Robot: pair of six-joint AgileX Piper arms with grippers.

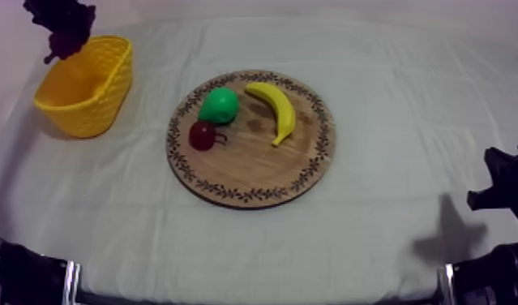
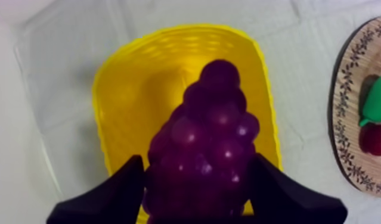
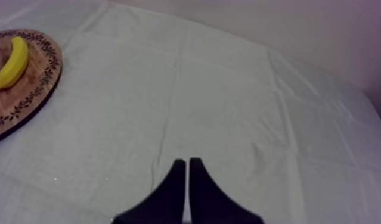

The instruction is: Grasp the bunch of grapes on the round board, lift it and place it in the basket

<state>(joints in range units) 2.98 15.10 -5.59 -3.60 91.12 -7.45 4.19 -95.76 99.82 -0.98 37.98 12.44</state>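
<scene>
From above: grapes [image 1: 65, 31] aloft by the far-left rim of the basket [image 1: 108, 101], at about 10 o'clock from the board [image 1: 254, 170] and well apart from it, not yet down inside. On the board, banana [image 1: 274, 109] toward 1 o'clock, pear [image 1: 219, 105] toward 11, small red fruit [image 1: 202, 135] toward 9, just beside the pear; all of it on the cloth-covered bench [image 1: 391, 235]. From the left wrist: left gripper [image 2: 195, 179] clamped across the wide part of the grapes, one finger on each flank, narrow end hanging over the basket's open mouth. Probably light, being a toy; lumpy and glossy, so likely to twist or slip if pinched at the narrow end; best taken across the broad part, as here; no sign of fragility. From the right wrist: right gripper [image 3: 188, 162] closed on nothing, fingers together in a wedge, over bare bench, well apart from the board and banana. Count: one bunch of grapes, one basket, one board, one banana, one pear, one small red fruit, two grippers.
</scene>
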